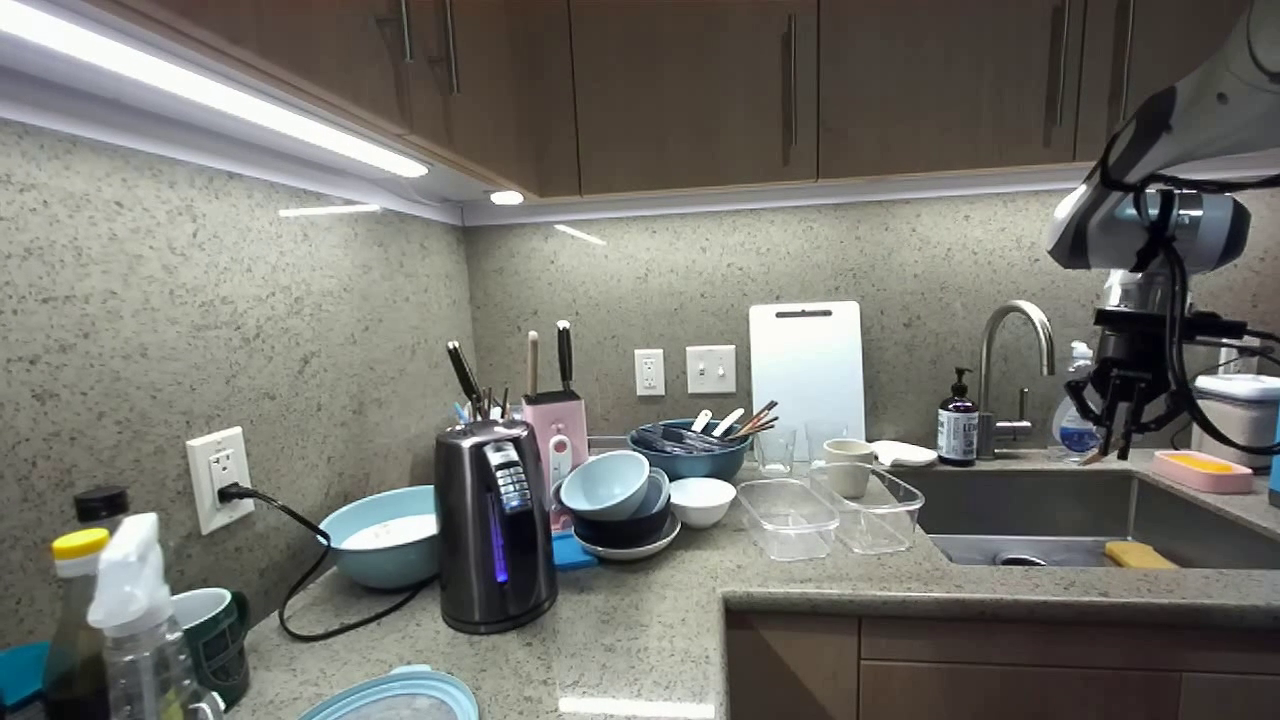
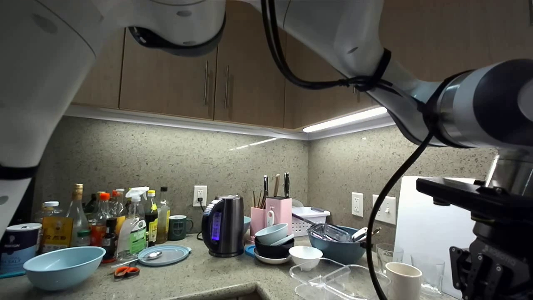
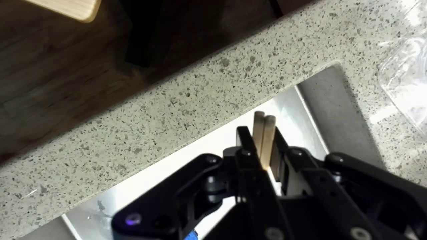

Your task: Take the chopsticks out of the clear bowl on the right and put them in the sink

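Clamped in the black gripper, two brown chopsticks are held above the sink. Inside the sink, a yellow sponge is seen; on the counter just beside the sink, two clear containers are set side by side.

Pump bottle: "LEM", remainder illegible. Blue canister: apparently "MORTON SALT". Yellow-labelled jar: Chinese characters, blurred. Spray bottle: label print too small. Black arm-end housing: "ROBOTIQ", slanted.
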Tool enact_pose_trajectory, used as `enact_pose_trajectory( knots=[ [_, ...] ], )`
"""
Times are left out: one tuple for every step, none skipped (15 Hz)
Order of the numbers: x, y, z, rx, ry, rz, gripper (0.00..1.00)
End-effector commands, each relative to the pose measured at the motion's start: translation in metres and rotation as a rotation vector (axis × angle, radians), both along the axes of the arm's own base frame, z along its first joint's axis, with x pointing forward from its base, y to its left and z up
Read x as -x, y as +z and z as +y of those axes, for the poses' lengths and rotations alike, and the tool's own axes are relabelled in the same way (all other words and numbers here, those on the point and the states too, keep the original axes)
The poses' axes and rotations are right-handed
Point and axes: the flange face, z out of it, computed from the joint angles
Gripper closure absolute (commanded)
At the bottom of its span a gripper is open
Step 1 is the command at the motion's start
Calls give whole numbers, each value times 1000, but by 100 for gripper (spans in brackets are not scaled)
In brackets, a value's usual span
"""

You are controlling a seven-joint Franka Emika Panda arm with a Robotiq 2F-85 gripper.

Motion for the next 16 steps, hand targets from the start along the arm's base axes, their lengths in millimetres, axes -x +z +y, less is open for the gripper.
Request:
enact_pose_trajectory(
  knots=[
    [-17,-12,-20,-19,-11,14,96],
    [-33,-17,-23,-20,-22,23,96],
    [-34,-23,-33,-22,-29,28,96],
    [-44,-29,-39,-26,-35,35,96],
    [-50,-33,-45,-29,-42,43,96],
    [-56,-42,-51,-36,-46,56,96],
    [-60,-45,-55,-36,-53,70,96],
    [-72,-51,-56,-40,-55,82,96],
    [-78,-55,-57,-39,-62,94,96],
    [-87,-59,-58,-46,-70,104,96],
    [-100,-62,-53,-52,-77,112,96],
    [-112,-64,-51,-44,-88,119,96],
    [-124,-64,-49,-20,-107,121,96],
    [-139,-63,-45,29,-134,114,96],
    [-152,-61,-40,68,-158,106,96],
    [-165,-59,-30,110,-181,100,96]
  ],
)
